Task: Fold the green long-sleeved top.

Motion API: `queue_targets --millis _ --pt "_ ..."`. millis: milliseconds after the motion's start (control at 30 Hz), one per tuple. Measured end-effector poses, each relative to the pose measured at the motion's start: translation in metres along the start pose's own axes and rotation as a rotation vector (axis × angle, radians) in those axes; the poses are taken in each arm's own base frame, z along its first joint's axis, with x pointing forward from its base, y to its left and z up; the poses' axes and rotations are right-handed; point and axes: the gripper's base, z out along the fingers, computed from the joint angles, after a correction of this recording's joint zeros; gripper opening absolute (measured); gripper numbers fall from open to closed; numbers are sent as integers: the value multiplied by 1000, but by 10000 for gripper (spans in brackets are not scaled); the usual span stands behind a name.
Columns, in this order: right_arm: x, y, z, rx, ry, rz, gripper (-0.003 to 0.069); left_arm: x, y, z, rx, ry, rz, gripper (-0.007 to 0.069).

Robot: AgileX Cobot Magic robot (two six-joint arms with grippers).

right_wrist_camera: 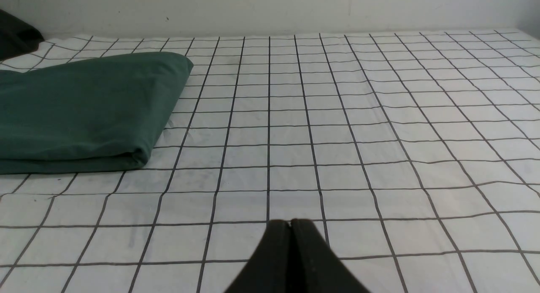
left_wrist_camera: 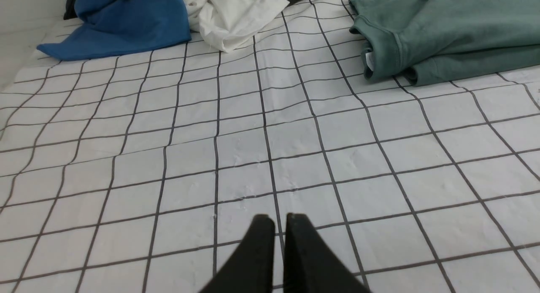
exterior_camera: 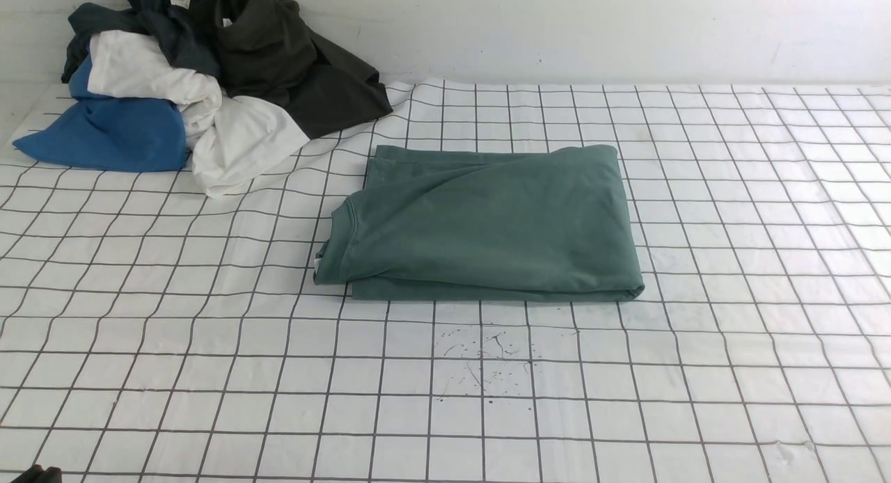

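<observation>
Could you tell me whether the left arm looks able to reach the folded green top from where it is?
Probably yes: only bare gridded cloth lies between the shut left gripper and the green top.

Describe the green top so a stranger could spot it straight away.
Start at the white sheet with dark grid lines. Near its middle lies the green top, folded into a flat rectangle. Unlike the crumpled pile of clothes in the far left corner, it lies alone and neat.

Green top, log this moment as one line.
green top: folded, flat on table | left gripper: shut, empty | right gripper: shut, empty
</observation>
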Motion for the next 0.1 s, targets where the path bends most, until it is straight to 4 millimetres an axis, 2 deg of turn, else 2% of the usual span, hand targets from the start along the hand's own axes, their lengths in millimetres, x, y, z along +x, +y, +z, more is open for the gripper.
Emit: queue_targets --millis 100 --pt "0 0 0 0 0 0 -14 0 0 0 0 0 0 23"
